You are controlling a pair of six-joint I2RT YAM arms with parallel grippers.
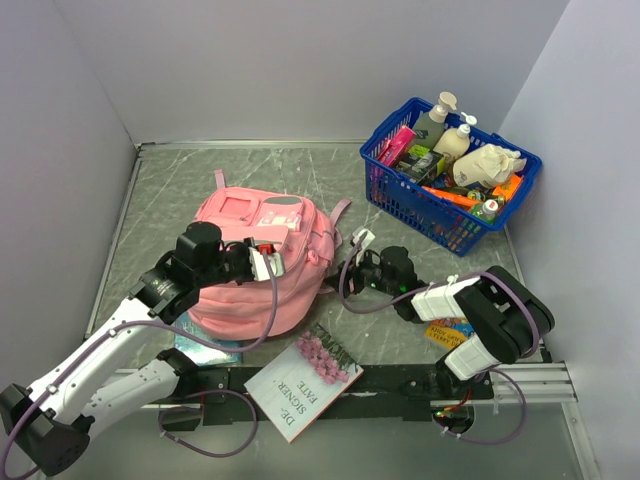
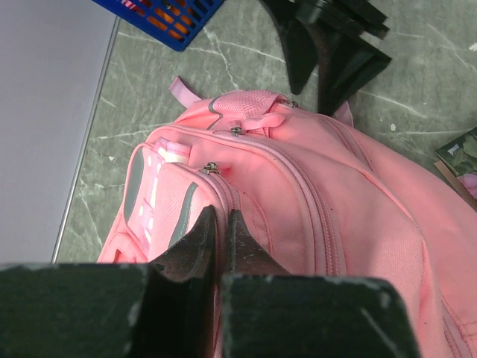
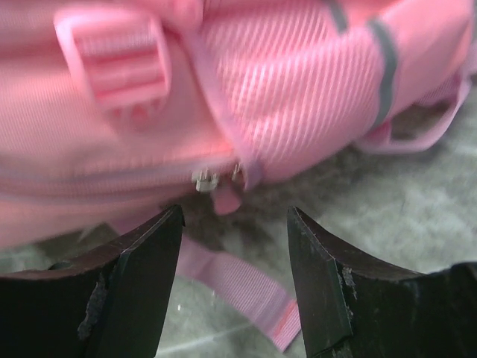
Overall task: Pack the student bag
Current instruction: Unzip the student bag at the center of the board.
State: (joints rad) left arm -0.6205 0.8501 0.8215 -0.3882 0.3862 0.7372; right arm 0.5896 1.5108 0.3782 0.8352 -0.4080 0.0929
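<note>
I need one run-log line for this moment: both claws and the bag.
left claw: shut, over pink backpack | right claw: open, facing zipper pull

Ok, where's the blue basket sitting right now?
In the top view, the blue basket sits at the far right corner of the table, beyond the right gripper and right of the pink backpack.

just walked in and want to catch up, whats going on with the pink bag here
Two robot arms are working on the pink bag, which lies on the table. The left arm has its jaws shut, tips at the front pocket seam; whether they pinch fabric is unclear. The right arm has its jaws open at the bag's side, with a zip pull just ahead of them. The basket of items and a book sit outside the bag.
</note>
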